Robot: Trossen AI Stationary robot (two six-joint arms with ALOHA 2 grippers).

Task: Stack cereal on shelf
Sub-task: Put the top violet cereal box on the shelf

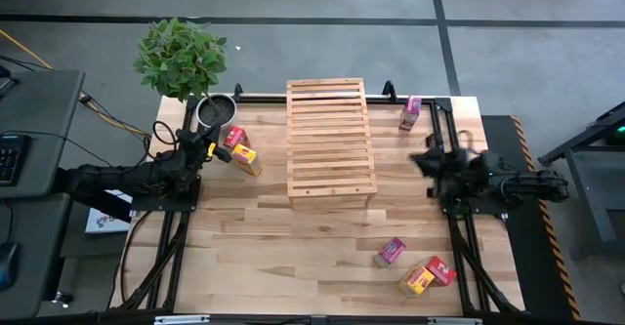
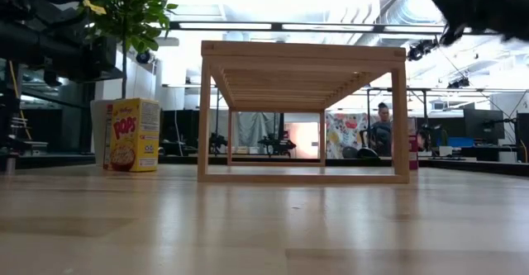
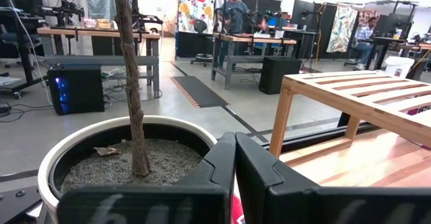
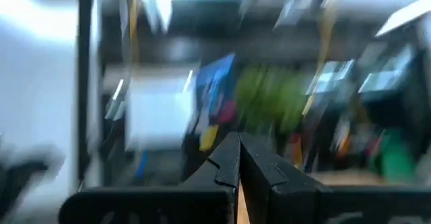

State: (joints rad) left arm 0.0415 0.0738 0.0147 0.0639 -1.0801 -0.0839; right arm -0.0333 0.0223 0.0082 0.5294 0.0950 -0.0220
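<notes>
- Left gripper (image 3: 234, 158), fingers pressed together and holding nothing, hovers by the plant pot (image 3: 50, 167).
- Just beside it lie a red box (image 1: 235, 137) and yellow box (image 1: 246, 160).
- The wooden shelf (image 1: 330, 140) stands beyond.
- Right gripper (image 1: 422, 159), fingers together, hangs past the shelf, near a pink box (image 1: 410, 113).

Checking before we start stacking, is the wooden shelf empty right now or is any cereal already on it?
Empty. From above, the shelf shows only bare slats, and the low view shows nothing on top. The cereal boxes all lie on the tabletop around it.

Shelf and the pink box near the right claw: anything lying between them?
Nothing. In the high view the stretch of table between the shelf and the pink box is bare wood. The right claw is off to the side of it.
</notes>
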